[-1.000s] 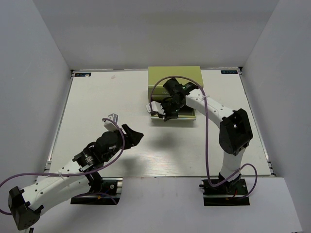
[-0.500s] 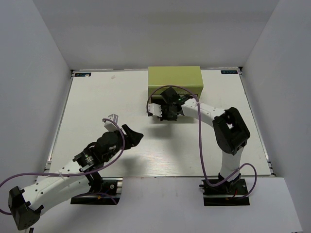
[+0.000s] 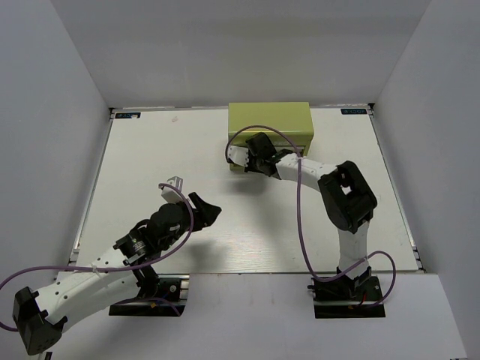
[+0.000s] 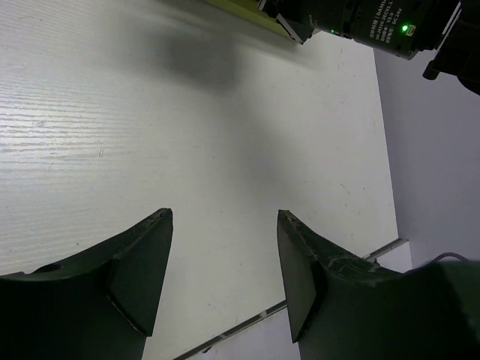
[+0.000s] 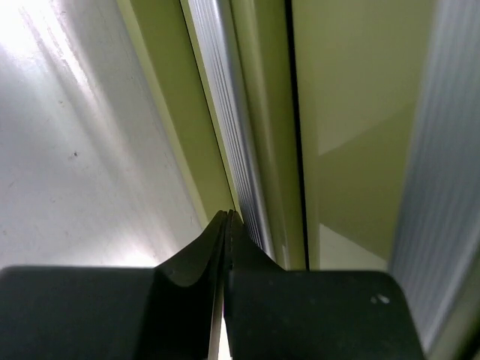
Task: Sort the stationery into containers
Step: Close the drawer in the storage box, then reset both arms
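Note:
The lime-green chest (image 3: 270,120) stands at the back of the table with both front drawers closed. My right gripper (image 3: 253,148) is shut, its tips against the left part of the chest's front. In the right wrist view the closed fingertips (image 5: 227,216) touch the green front (image 5: 352,90) beside a silver ribbed strip (image 5: 225,112). My left gripper (image 3: 206,210) is open and empty, held over bare table in the front left; its jaws (image 4: 225,217) stand wide apart. No marker pen shows in any view.
The white table (image 3: 150,150) has raised rails along its edges. A small grey camera is mounted on the left arm. The right arm's black wrist (image 4: 367,22) and a corner of the chest (image 4: 247,6) show in the left wrist view.
The chest's lower drawer stood pulled out a second ago and is now closed. My right gripper moved toward the chest with it. The left arm has barely moved.

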`<action>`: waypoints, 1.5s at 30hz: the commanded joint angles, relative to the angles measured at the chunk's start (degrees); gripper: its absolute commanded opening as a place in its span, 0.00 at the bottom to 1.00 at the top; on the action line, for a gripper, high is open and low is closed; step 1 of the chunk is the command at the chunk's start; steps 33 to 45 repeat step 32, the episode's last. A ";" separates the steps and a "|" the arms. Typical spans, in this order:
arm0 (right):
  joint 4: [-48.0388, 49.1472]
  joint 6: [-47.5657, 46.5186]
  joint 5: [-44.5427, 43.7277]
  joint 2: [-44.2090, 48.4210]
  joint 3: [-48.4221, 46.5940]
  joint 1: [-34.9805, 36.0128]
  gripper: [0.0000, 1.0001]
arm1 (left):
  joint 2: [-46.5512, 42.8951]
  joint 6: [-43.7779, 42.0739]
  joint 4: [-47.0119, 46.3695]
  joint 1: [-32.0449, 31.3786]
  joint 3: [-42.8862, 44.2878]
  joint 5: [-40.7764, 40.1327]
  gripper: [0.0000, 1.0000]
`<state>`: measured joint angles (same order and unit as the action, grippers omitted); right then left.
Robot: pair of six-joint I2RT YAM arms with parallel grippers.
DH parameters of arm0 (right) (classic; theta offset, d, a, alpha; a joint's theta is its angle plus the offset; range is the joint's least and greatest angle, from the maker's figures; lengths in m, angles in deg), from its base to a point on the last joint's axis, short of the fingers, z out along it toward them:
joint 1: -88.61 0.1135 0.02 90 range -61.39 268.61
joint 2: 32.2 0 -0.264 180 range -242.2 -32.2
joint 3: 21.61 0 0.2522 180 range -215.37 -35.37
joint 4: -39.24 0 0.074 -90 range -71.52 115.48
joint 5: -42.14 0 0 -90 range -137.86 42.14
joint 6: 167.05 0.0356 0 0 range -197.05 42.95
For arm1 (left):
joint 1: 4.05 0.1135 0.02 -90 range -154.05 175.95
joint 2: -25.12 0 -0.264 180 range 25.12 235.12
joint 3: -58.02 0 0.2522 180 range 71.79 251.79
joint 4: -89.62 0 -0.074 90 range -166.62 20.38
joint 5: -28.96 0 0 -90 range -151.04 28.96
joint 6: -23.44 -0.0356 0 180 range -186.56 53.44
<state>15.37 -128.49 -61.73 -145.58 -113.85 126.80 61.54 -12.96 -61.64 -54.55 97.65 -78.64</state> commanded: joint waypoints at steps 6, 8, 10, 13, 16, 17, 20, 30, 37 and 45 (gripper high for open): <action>-6.09 1.16 13.20 7.17 -0.01 -0.75 0.02 | -1.79 -0.34 0.93 -0.21 0.32 -1.99 0.68; -10.53 -0.58 25.84 12.19 3.06 -0.67 0.06 | -1.80 -0.34 1.54 -0.21 0.32 -1.99 0.68; -14.06 0.46 33.01 18.96 6.66 -0.75 0.12 | -2.41 -0.34 1.54 -0.21 -0.20 -1.99 0.68; -8.65 9.40 36.29 25.91 12.28 -0.58 0.90 | -2.94 -0.34 0.23 -0.21 -0.73 -1.99 0.68; -3.43 22.85 29.00 30.06 14.06 -1.10 0.90 | -1.71 -0.34 -0.31 -0.21 -0.73 -1.99 0.68; -3.43 28.01 27.59 30.50 13.97 -1.02 0.90 | -1.71 -0.34 -0.31 -0.21 -0.12 -1.99 0.68; -4.21 31.04 21.17 32.96 13.79 -1.81 0.90 | -0.22 -0.87 -0.83 -0.21 0.41 -1.47 0.68; 1.75 30.70 0.79 46.93 25.10 -5.58 0.90 | 2.86 -2.54 -3.55 -0.21 0.94 0.20 0.68; 1.85 30.52 0.60 49.65 27.14 -6.72 0.90 | 3.56 -3.06 -4.17 -0.21 1.47 0.73 0.68; 1.85 30.52 0.60 49.65 27.14 -6.72 0.90 | 3.56 -3.06 -4.17 -0.21 1.47 0.73 0.68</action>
